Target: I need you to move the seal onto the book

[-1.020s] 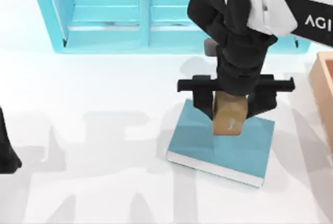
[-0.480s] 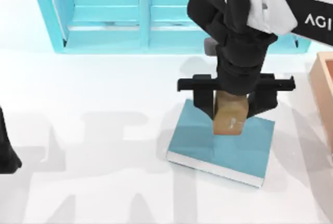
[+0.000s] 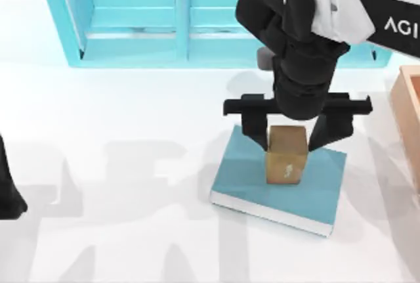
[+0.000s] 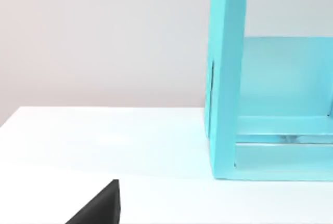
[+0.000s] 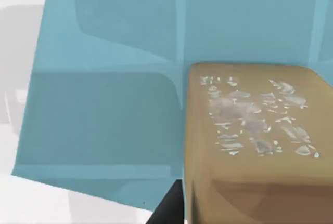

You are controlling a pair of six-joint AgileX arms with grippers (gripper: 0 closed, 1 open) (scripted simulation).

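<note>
I see a rendered simulation workspace: plain white table [image 3: 118, 119], flat grey backdrop, turquoise shelf unit [image 3: 131, 14], light-orange wooden box [image 3: 408, 109].

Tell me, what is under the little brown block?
The seal stands on the teal book, which lies on the white table. The right gripper hangs open above it. The cover beneath the seal is hidden.

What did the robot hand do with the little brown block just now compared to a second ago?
The right gripper opened and let go of the small tan-brown seal, which now stands upright on the teal-blue hardcover book, no longer tilted between the fingers. The book, the turquoise shelf unit, the light-orange wooden box and the left arm, parked at the table's left edge, stayed put.
</note>
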